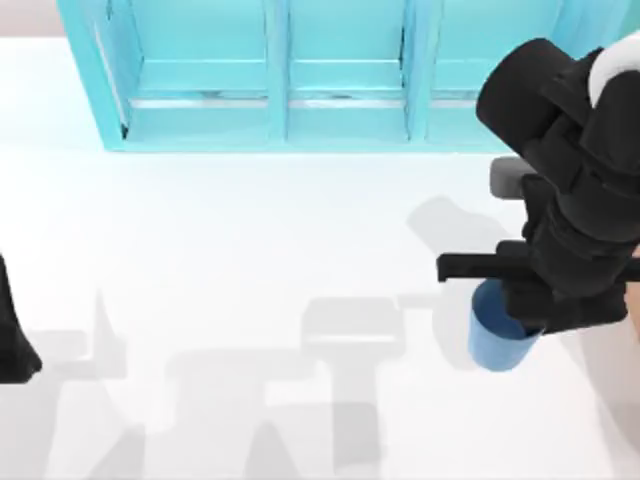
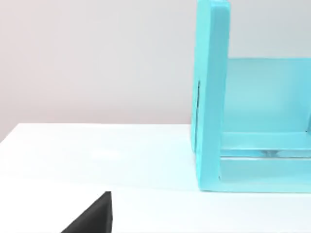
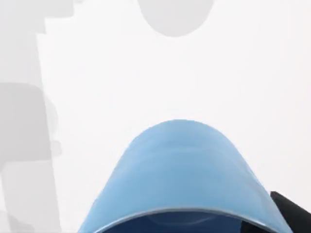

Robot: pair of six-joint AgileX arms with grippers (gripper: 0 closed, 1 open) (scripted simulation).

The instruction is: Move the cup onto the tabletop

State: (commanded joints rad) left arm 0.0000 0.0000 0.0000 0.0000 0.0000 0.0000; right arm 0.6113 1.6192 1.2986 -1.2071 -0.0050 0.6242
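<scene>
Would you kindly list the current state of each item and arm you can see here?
Small round blue cup: upright, held at the right pincer, over the table's right side.
Broad white tabletop: bare below the cup.
Turquoise shelf unit: standing at the table's far edge.
Left arm: parked at the table's left edge.

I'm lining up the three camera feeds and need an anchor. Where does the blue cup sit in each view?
Top view: the cup is at the table's right side, under the right end effector.
Left wrist view: the cup is not in it.
Right wrist view: the cup is close up, its rim nearest the camera.
Shared landmark: the white tabletop.
</scene>
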